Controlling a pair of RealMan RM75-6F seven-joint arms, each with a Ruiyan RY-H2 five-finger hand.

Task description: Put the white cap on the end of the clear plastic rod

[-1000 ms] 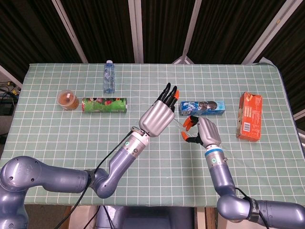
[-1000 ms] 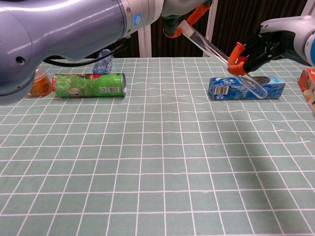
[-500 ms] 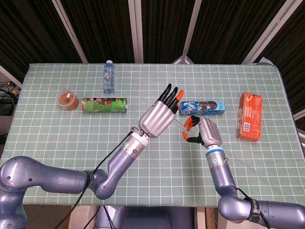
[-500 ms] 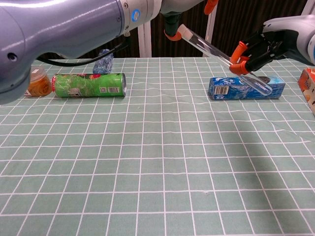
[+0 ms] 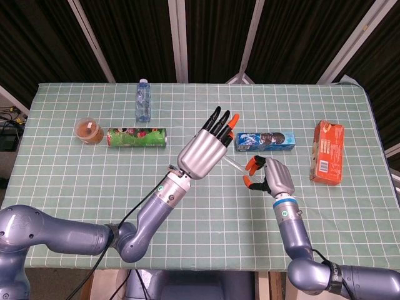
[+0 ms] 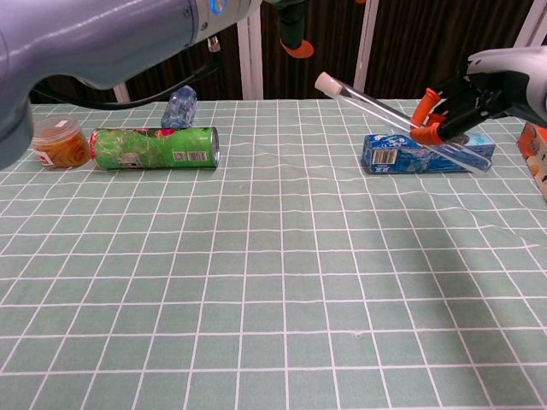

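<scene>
- Your right hand is pinching the clear plastic rod between orange fingertips, held up off the table.
- In the chest view the rod runs on a slant: upper end toward the left, lower end past the fingertips, in front of the blue cookie box.
- White cap sits on the rod's upper left end, already on.
- Your left hand is up above the table, fingers spread and straight, holding nothing. It is apart from the rod.
- In the chest view the left arm and two of its orange fingertips at the top edge are visible.
- Also on the table: green can lying on its side, water bottle behind it, small cup at its left, orange box far right.
</scene>
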